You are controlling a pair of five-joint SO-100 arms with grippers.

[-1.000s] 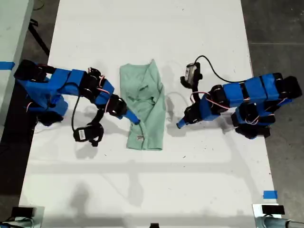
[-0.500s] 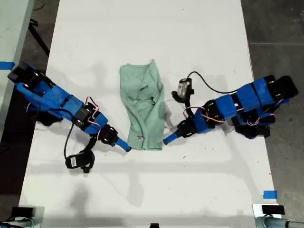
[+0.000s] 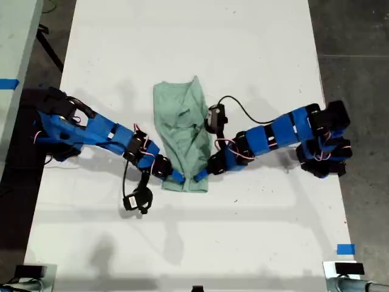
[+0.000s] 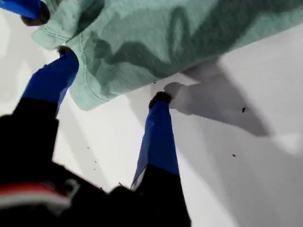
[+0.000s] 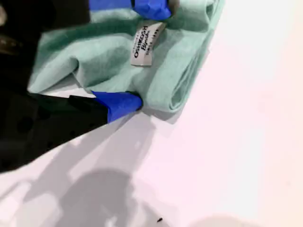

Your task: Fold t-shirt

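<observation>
At the table's (image 3: 255,48) middle lay the folded t-shirt (image 3: 182,131). My first gripper (image 4: 111,80) stood fingers apart at one bottom corner; my second gripper (image 5: 144,56) straddled the other, fingers apart. Bare tabletop surrounded it.

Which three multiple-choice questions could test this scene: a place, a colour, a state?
1. Where does the shirt lie on the table, in the exterior view? A. near the middle B. at the left edge C. at a far corner
2. The shirt's colour? A. red B. pale green C. black
3. My first tool's jaws are? A. shut B. hidden C. open
Answers: 1 A, white table shows all around it; 2 B, seen in every view; 3 C, its fingers stand apart at the hem.
</observation>
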